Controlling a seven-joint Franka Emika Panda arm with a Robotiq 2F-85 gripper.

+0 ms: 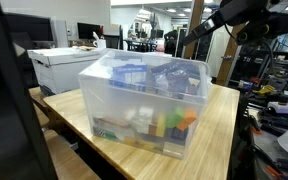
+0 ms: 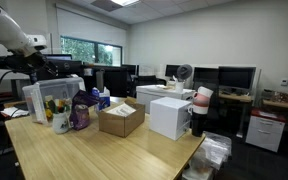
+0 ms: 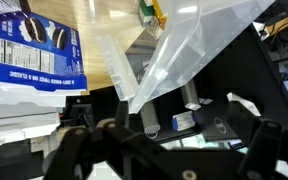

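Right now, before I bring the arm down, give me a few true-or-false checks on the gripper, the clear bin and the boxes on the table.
1. The gripper is open and holds nothing. True.
2. The clear bin is empty. False: it holds coloured pieces, among other things.
3. The clear bin stands on the wooden table. True.
4. The cardboard box is on the floor. False: it stands on the table, beside the white box.
5. A blue cookie packet shows in the wrist view. True.
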